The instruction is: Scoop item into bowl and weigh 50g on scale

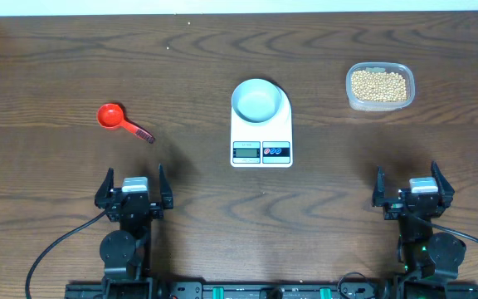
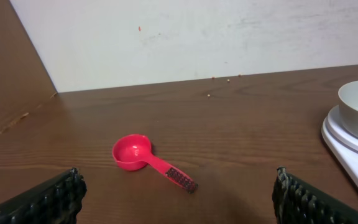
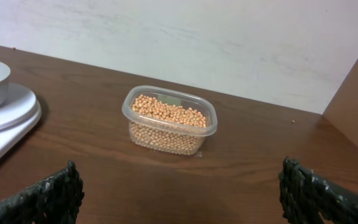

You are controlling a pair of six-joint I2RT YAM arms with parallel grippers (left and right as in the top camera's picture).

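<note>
**Figure: Two arms at rest before a scale, a scoop and a tub of beans**

The left pincer point(image 1: 134, 172) sits at the 6 o'clock edge of the dark wood desk point(image 1: 189, 75), its two black ribbed fingers point(image 2: 48, 200) spread wide with only bare desk between them. The right pincer point(image 1: 407, 170) is posed the same way, jaws spread and clasping nothing.

Between 11 and 12 o'clock of the left pincer lies a red scoop point(image 1: 121, 120). Its round cup is up, and its handle runs toward 4 o'clock and ends in a dark ribbed tip.

The scale point(image 1: 261, 133) lies at 2 o'clock of the left pincer and 10 o'clock of the right one, roughly midway between the arms. The bowl point(image 1: 256, 101) stands upright on the scale's 12 o'clock end, showing a plain grey-blue inside. On the 6 o'clock end is the LCD display point(image 1: 246, 150); its figures are too small to read. Just at 3 o'clock of the display are a red and a blue button point(image 1: 275, 150). No brand or lettering can be made out.

Between 11 and 12 o'clock of the right pincer stands a clear plastic tub point(image 3: 169, 129), well apart from the scale. It holds the beans point(image 1: 378, 85), heaped nearly to the rim.
</note>
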